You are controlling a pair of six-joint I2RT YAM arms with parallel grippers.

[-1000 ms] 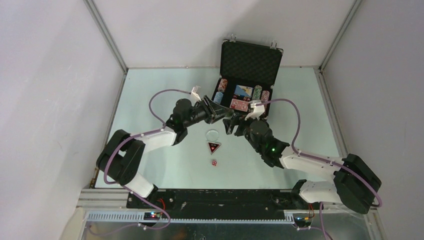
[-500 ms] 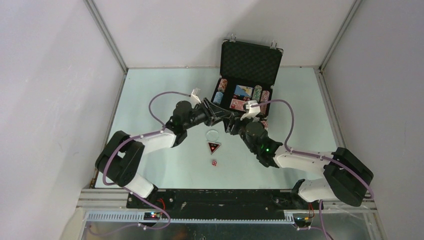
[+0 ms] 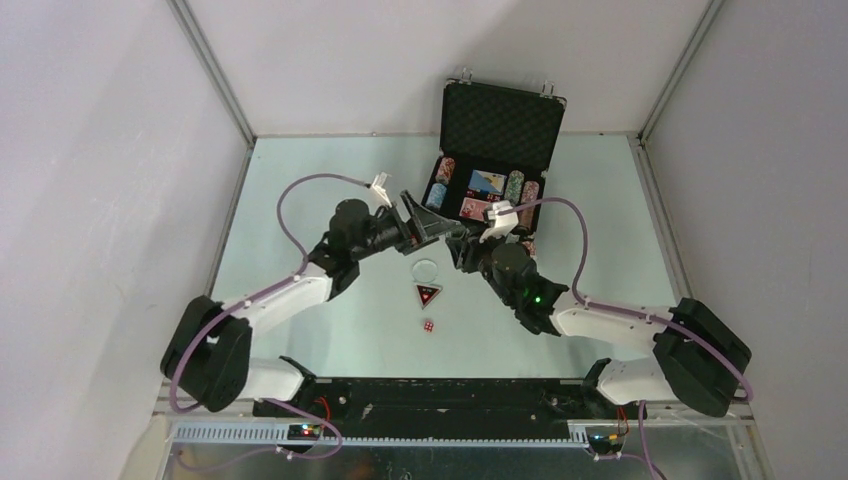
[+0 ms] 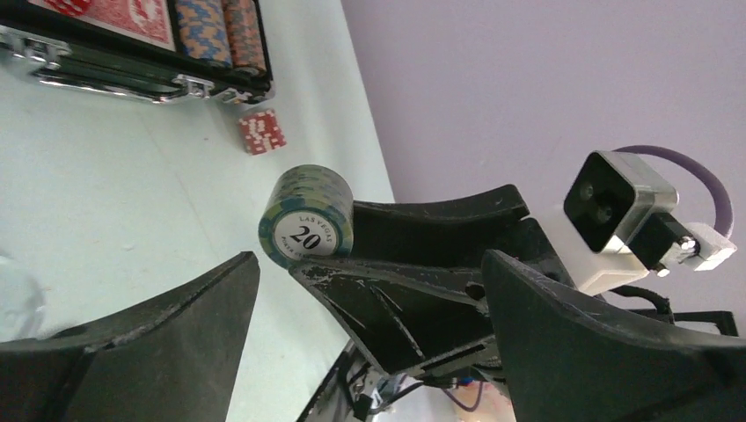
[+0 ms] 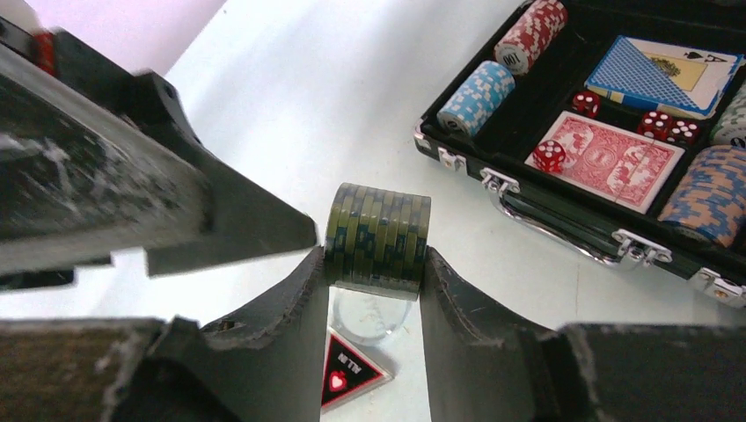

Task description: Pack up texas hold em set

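Starting at the left with the black two-finger left gripper (image 3: 428, 222): spread wide, holding nothing, probably kept apart to leave the stack room. Passing the clear round dealer token (image 3: 426, 268), the black-and-red triangular token (image 3: 428, 295) and the loose red die (image 3: 427, 326), all lying on the pale green table (image 3: 300, 200) outside the briefcase. Reaching the green striped poker chip stack (image 5: 378, 233): pinched end to end by the black right gripper (image 5: 374, 264), seemingly off the table, though no view shows that gap plainly, and short of the briefcase. Lying on its side, long axis level across the pads, "20" face turned toward the left gripper, likely to drop flat into a foam trough. Ending at the small black silver-trimmed briefcase (image 3: 500, 118), lid up, other stacks bedded likewise.
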